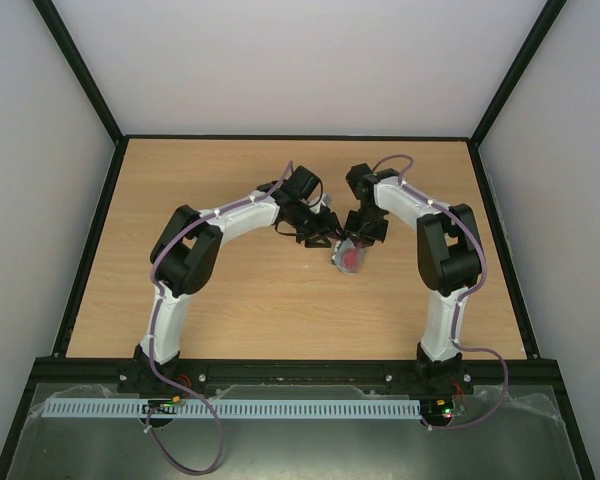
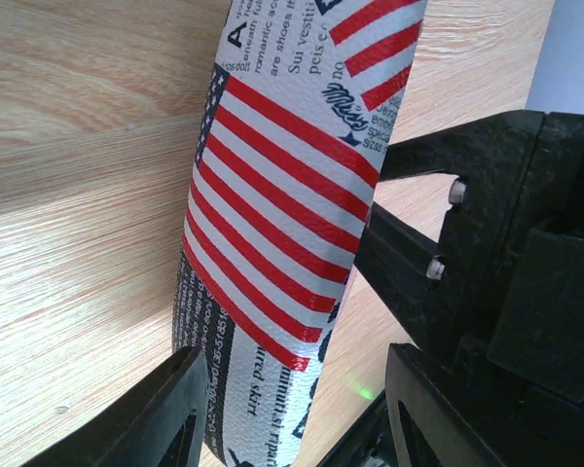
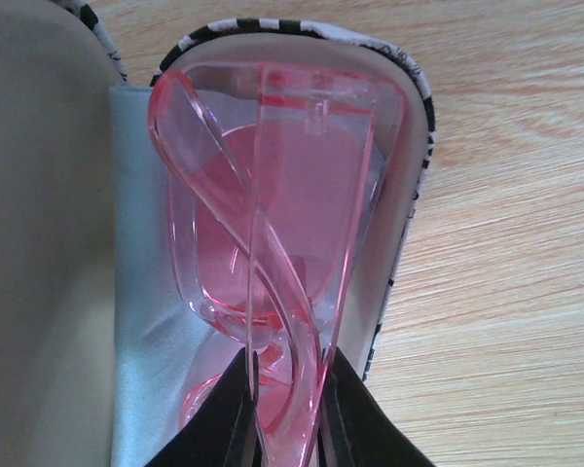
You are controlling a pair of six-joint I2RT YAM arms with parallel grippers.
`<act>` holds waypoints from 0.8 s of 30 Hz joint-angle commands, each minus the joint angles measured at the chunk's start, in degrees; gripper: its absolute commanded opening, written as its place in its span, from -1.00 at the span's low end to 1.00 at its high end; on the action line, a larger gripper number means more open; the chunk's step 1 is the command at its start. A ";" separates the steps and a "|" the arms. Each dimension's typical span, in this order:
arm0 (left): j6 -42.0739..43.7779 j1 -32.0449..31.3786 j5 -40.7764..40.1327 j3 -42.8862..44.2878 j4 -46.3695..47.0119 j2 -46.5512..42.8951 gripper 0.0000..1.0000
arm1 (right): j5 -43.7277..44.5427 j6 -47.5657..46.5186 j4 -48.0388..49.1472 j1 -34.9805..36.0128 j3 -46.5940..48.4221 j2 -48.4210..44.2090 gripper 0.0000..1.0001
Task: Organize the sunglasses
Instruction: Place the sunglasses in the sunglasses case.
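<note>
Currently seating the sunglasses in the open case.
My right gripper pinches the folded sunglasses over the cloth inside; my left gripper straddles the case, clamping unconfirmed. Next: lower fully, release cleanly.

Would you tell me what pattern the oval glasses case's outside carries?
Oval case: red-white flag stripes, printed text; left wrist view.

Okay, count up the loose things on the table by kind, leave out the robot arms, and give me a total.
pink sunglasses: 1
flag-patterned case: 1
light blue cloth: 1
Total: 3
</note>
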 commanded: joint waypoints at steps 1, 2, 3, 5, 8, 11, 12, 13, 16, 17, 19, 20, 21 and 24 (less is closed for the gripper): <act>0.07 -0.46 1.25 1.69 -1.04 0.93 0.04 | 0.66 0.80 -0.75 -0.17 -1.23 1.29 -0.97; 0.07 -0.46 1.25 1.67 -1.04 0.87 0.04 | 0.94 0.79 -0.71 -0.15 -1.26 1.44 -0.97; 0.09 -0.46 1.25 1.69 -1.15 0.87 0.04 | 1.26 0.79 -0.64 -0.18 -1.23 1.55 -0.97; 0.07 -0.53 1.27 1.77 -1.22 0.88 0.04 | 1.83 0.79 -0.28 -0.21 -1.29 1.51 -0.97; 0.07 -0.59 1.27 2.02 -1.31 0.95 0.04 | 2.56 0.80 -0.23 -0.21 -1.07 1.50 -0.97; 0.22 -0.70 1.34 2.66 -1.71 1.18 0.04 | 2.87 0.84 -0.52 -0.21 -0.53 1.21 -0.97; 0.29 -0.72 1.35 3.03 -1.89 1.33 0.04 | 3.07 0.86 -0.80 -0.15 -0.19 1.23 -0.97; 0.32 -0.80 1.36 3.26 -2.00 1.40 0.04 | 3.21 0.80 -1.13 -0.13 -0.04 1.43 -0.97; 0.25 -0.97 1.43 3.94 -2.16 1.88 0.04 | 3.81 0.41 -1.62 -0.08 -0.05 2.51 -0.97; 0.25 -1.06 1.41 4.26 -2.32 2.06 0.04 | 3.89 0.15 -1.47 -0.07 -0.33 2.57 -0.97; 0.25 -1.23 1.51 4.72 -2.44 2.30 0.04 | 4.02 0.08 -1.13 -0.11 -1.01 2.42 -0.97; 0.25 -1.32 1.53 4.93 -2.52 2.47 0.04 | 4.07 0.02 -0.94 -0.10 -1.32 2.32 -0.97; 0.25 -1.40 1.54 5.16 -2.53 2.59 0.04 | 4.18 -0.01 -0.88 -0.12 -1.55 2.23 -0.97; 0.16 -1.68 1.53 5.38 -2.62 2.70 0.04 | 3.95 -0.05 -0.71 -0.12 -1.65 1.90 -0.97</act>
